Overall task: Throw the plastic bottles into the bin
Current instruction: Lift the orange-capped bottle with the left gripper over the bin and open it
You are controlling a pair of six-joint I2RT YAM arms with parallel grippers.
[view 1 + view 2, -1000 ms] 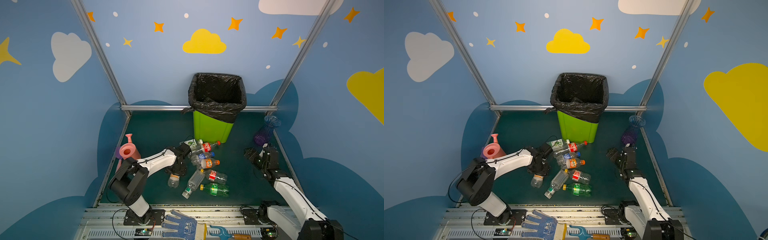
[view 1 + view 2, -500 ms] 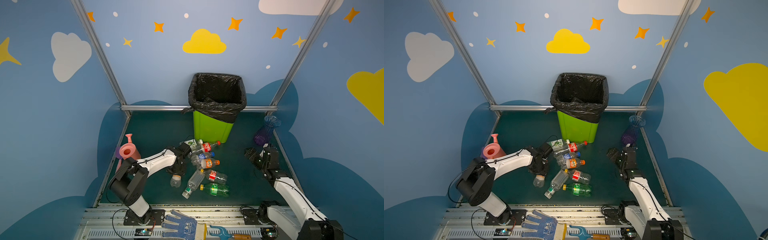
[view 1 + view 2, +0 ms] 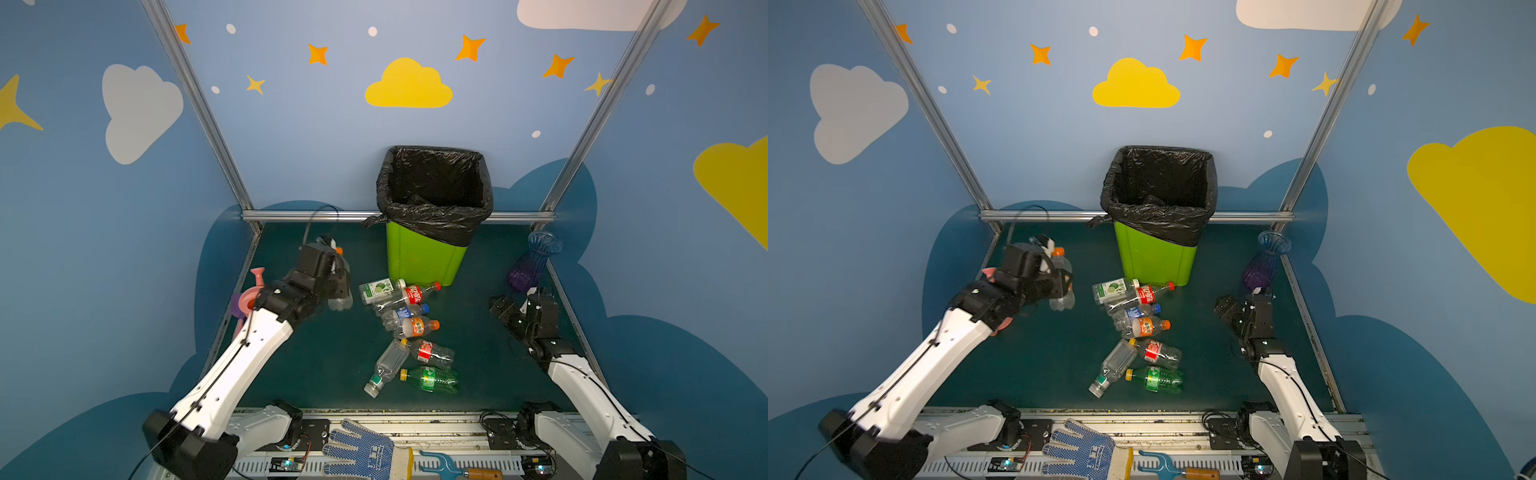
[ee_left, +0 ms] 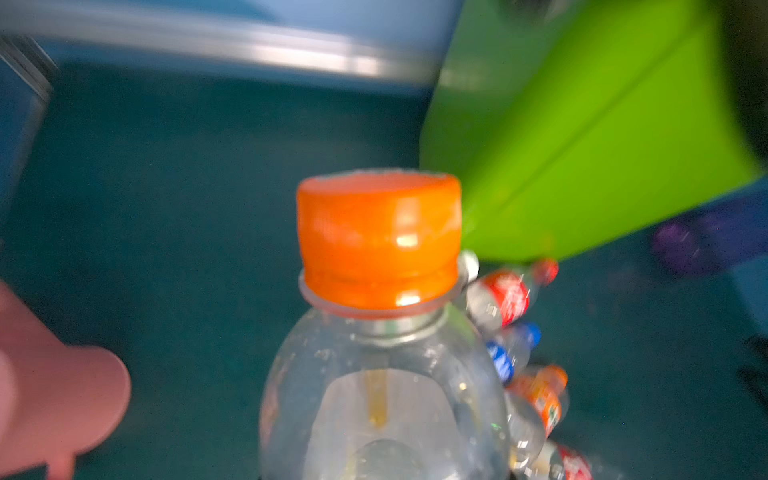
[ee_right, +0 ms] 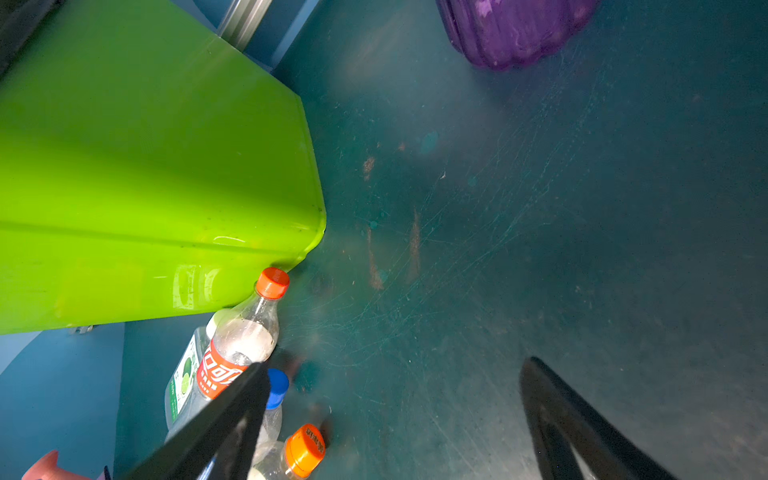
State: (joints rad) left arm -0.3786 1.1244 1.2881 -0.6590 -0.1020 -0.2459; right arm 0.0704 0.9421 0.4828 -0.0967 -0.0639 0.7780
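The fingers of my left gripper (image 3: 338, 284) are clamping on the body of one clear bottle (image 3: 341, 297). I am holding it upright near the left wall, and it seems to be hanging off the floor (image 3: 324, 365). I think this is for carrying it up to the bin. The fingers of my right gripper (image 5: 395, 415) are standing wide apart with nothing between them, low over bare floor. I judge this arm is only waiting out of the way.

The bin (image 3: 419, 259) is standing at the back wall. It is tall, of smooth glossy lime-green plastic, and a wrinkled black bag (image 3: 434, 226) is folding over its rim. Its mouth is sitting high, so the bottle is needing a good lift before I let go.

The ribbed purple vase (image 3: 534, 266) and the pink watering can (image 3: 249, 297) are standing at the two sides and are not my work.

Seven more plastic bottles (image 3: 409, 326) are lying on their sides before the bin, several touching. They are thin and transparent, some dented, one green.

The orange cap (image 4: 378, 237) of my bottle is looking ridged and shiny, though blurred.
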